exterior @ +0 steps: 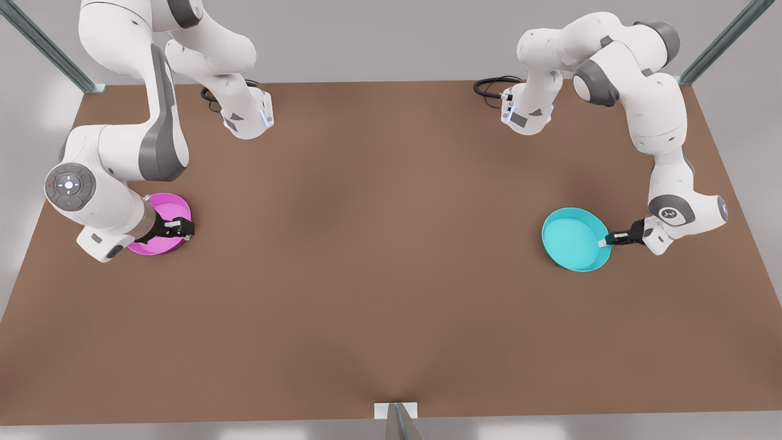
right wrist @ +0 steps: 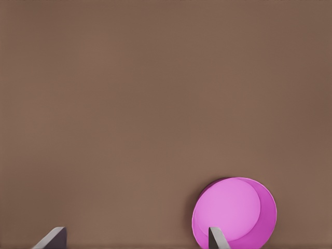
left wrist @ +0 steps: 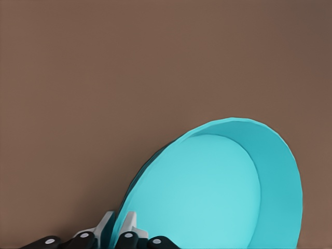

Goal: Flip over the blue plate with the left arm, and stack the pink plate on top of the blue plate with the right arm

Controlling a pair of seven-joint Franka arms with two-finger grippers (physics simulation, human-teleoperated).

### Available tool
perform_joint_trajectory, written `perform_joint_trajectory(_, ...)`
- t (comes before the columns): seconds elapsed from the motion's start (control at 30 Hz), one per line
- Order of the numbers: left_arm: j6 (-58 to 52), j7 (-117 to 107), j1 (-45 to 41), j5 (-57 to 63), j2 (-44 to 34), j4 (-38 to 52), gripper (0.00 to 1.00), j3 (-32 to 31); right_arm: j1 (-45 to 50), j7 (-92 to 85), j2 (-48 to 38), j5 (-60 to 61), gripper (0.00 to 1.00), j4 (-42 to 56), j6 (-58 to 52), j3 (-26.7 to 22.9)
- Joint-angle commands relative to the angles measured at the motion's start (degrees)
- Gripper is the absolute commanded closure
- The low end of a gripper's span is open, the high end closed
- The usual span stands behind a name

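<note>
The blue plate (exterior: 573,237) is tilted, its rim clamped by the left gripper (exterior: 606,240), while the pink plate (exterior: 160,232) lies unstacked under the right gripper (exterior: 177,229), its jaws spread.

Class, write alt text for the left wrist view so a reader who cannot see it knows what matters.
The left gripper pinches the rim of a round, shallow turquoise plastic plate, one white-tipped finger on each side of the wall. The plate is tilted, its hollow side facing the camera, above a plain brown table.
</note>
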Motion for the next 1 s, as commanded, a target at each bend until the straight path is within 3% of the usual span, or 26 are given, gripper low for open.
perform_joint_trajectory(0.0, 0.0, 0.0, 0.0, -0.1, 0.0, 0.0, 0.72, 0.0, 0.0, 0.0, 0.0, 0.0, 0.0, 0.0, 0.0, 0.0)
perform_joint_trajectory(0.1, 0.0, 0.0, -0.1, -0.5, 0.0, 0.1, 0.79, 0.0, 0.0, 0.0, 0.0, 0.0, 0.0, 0.0, 0.0, 0.0)
perform_joint_trajectory(0.63, -2.6, -7.9, -1.2, -0.2, -5.8, 5.0, 0.79, -2.5, 0.0, -0.1, -0.1, 0.0, 0.0, 0.1, -0.1, 0.0)
perform_joint_trajectory(0.97, 0.2, -47.2, -23.5, 8.2, -12.0, 8.7, 0.79, -2.7, -0.5, -0.3, 0.0, 0.1, 0.0, -0.1, -0.2, 0.2)
